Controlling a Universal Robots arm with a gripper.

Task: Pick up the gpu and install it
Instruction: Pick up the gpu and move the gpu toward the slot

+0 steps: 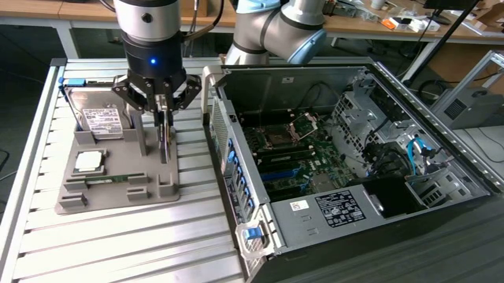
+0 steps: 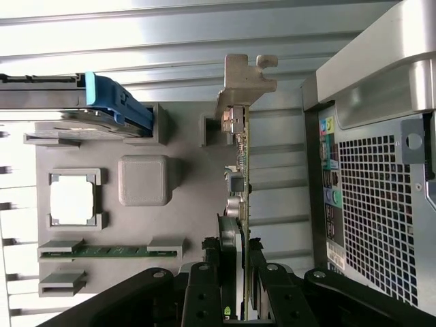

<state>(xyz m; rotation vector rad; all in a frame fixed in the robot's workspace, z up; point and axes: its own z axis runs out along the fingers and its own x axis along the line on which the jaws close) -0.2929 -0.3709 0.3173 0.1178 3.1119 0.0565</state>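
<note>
Exterior view: the gripper (image 1: 164, 118) is seen lowered over the grey parts tray (image 1: 118, 197) on the slatted tabletop (image 1: 118, 250), at the exterior view's left of the open computer case (image 1: 268, 88). The gpu (image 1: 165, 147) is stood on edge in the tray, near the hard drive (image 1: 102, 121), and its upper edge is clasped between the fingers (image 2: 262, 289), which are drawn narrow against both faces of the card. The pick-up step is judged to be in hand, and installation has not begun. A straight lift clear of the tray's posts is judged to be called for, with the thin card kept square in the grip. In the wrist view the gpu (image 2: 242, 177) is shown edge-on, its silver bracket (image 2: 238, 85) far from the gripper (image 2: 240, 264). Whether the card's lower edge rests in the tray or has cleared it cannot be told. The expansion slots on the motherboard (image 1: 299, 159) can be made out in the exterior view.
</note>
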